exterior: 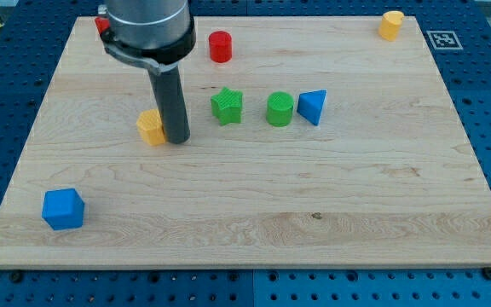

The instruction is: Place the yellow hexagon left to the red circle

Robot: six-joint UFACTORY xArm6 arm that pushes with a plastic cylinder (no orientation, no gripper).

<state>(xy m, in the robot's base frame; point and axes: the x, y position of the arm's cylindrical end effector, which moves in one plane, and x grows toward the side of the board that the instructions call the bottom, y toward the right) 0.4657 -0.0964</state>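
The yellow hexagon (pixel 150 126) lies left of the board's middle. My tip (pixel 177 138) rests on the board right against the hexagon's right side. The red circle (pixel 220 46) stands near the view's top, above and to the right of the hexagon, well apart from it. The rod's upper part and the arm's housing hide the board around the top left.
A green star (pixel 227 107), a green cylinder (pixel 280 109) and a blue triangle (pixel 312 107) stand in a row right of my tip. A blue cube (pixel 63 209) sits at the bottom left. A second yellow block (pixel 390 25) is at the top right; a red block (pixel 101 24) peeks out at the top left.
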